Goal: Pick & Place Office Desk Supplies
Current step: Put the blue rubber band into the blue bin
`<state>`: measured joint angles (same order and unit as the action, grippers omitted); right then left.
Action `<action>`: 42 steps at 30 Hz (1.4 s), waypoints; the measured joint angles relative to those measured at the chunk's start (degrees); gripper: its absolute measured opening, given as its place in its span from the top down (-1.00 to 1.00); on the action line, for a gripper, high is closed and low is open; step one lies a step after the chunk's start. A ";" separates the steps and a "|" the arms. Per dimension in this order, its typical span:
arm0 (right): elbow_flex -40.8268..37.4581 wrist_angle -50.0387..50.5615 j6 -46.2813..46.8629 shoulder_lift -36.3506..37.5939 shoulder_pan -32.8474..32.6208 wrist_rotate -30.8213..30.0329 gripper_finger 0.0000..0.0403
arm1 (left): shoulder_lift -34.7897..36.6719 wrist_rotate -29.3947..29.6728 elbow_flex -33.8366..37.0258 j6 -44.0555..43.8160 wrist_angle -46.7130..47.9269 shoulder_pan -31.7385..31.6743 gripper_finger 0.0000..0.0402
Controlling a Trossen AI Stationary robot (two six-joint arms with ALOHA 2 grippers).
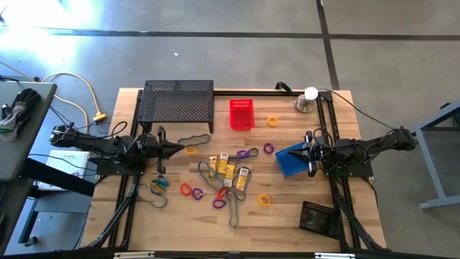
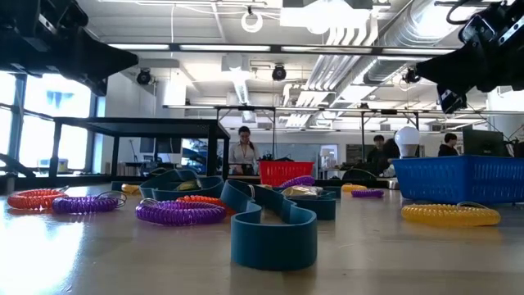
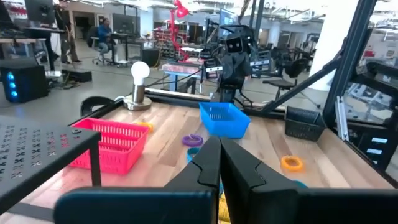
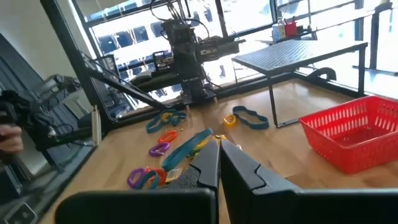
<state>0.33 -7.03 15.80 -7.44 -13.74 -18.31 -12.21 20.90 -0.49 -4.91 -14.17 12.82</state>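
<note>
From my feed, the left gripper (image 1: pixel 175 150) hangs over the table's left side with its fingers pressed together, holding nothing, just in front of the black mesh shelf (image 1: pixel 177 101). A yellow loop (image 1: pixel 190 150) lies right beside its tip. Across the middle I see the supplies scattered on the wood: dark band loops (image 1: pixel 194 138), the yellow-and-white boxes (image 1: pixel 228 167), purple loops (image 1: pixel 247 153), an orange-red loop (image 1: pixel 186 189) and another yellow loop (image 1: pixel 265 201). The red basket (image 1: pixel 241 114) sits behind them. Further right, the right gripper (image 1: pixel 307 151) is also closed and empty, over the blue basket (image 1: pixel 290 160). The silver dome with its white ball (image 1: pixel 307 98) stands at the far right corner
</note>
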 joint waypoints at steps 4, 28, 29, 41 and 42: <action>0.00 0.00 -3.83 0.00 0.00 0.09 0.99 | 0.00 -0.04 0.01 5.83 0.02 0.00 1.00; 2.68 -3.72 -12.47 -0.50 -0.03 2.78 0.99 | -0.01 -0.83 0.00 -8.39 0.06 0.24 1.00; 2.88 -3.54 -14.97 -0.73 -0.04 3.44 0.99 | -0.02 -0.83 0.01 -8.43 0.05 0.24 1.00; 4.99 -7.80 -32.79 -5.86 -0.02 3.71 0.99 | 0.00 -0.81 0.00 -10.05 -0.02 0.24 1.00; 4.99 -7.85 -32.69 -6.46 -0.02 3.60 0.99 | -0.02 -0.81 0.02 -10.08 -0.02 0.24 1.00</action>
<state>5.32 -14.88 -16.89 -13.90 -13.76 -14.71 -12.23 20.10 -0.47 -14.99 -14.20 13.06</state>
